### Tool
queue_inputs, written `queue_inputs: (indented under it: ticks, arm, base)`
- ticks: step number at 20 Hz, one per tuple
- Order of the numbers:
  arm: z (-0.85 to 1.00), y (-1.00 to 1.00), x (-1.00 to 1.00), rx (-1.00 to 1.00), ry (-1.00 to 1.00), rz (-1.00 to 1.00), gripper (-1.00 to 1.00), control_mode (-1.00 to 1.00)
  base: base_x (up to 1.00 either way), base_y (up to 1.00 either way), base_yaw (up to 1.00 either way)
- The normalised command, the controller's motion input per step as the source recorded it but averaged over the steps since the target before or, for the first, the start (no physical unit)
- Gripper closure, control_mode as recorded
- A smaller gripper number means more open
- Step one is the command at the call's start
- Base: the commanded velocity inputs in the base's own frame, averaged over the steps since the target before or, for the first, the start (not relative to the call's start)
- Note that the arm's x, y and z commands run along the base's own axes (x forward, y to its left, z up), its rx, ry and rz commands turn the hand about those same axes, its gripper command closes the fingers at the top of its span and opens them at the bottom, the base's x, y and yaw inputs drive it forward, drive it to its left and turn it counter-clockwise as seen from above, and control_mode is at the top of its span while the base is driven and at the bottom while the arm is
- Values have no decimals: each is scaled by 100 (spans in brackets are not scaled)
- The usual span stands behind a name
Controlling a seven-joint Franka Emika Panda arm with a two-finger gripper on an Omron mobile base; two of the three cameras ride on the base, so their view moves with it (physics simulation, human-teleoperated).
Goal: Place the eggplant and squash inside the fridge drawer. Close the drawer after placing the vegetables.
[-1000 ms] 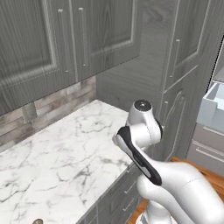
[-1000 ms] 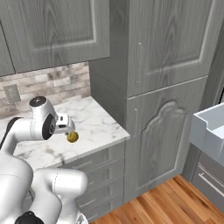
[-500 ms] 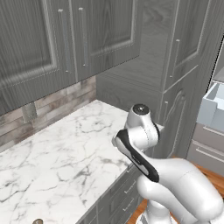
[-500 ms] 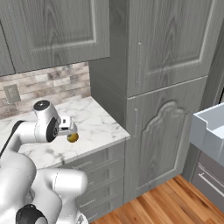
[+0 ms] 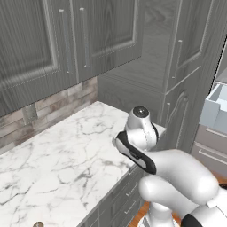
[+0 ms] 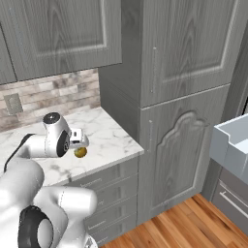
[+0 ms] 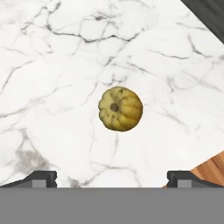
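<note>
Squash (image 7: 120, 109) lies alone on the marble desk (image 7: 52, 65), near its right front corner. We judge the pincer (image 7: 112, 178) poised above, jaws spread wide and empty, the round, ribbed squash below and ahead of them, stem upward

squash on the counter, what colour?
Mottled yellow-olive, ribbed squash; clearest in the hand view.

A white marble desk (image 5: 57, 168) with grey veins is seen running along a brick-patterned backsplash (image 6: 53, 92), in which a wall outlet (image 6: 13, 103) is set. Grey wood-grain upper cabinets (image 5: 66, 40) are hung above it. A tall grey pantry cabinet (image 6: 184, 97) is placed at the desk's end, and grey drawers (image 6: 104, 193) are fitted below. Wooden flooring (image 6: 179, 227) is laid in front.
</note>
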Motion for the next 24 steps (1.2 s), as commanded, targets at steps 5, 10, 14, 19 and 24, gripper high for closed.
queue_inputs:
  ticks: [5, 10, 14, 19, 24]
  arm:
    - [-11, 0, 35, 0, 0, 0, -100, -100]
    - [-19, 0, 32, 0, 0, 0, -100, -100]
    - [-28, 0, 22, 0, 3, 0, -100, -100]
    - [-33, 0, 24, 0, 5, 0, -100, -100]
    - [-31, 0, 21, 0, 5, 0, -100, -100]
  base:
    - [0, 0, 0]
    - [0, 0, 0]
    - [0, 0, 0]
    - [0, 0, 0]
    - [0, 0, 0]
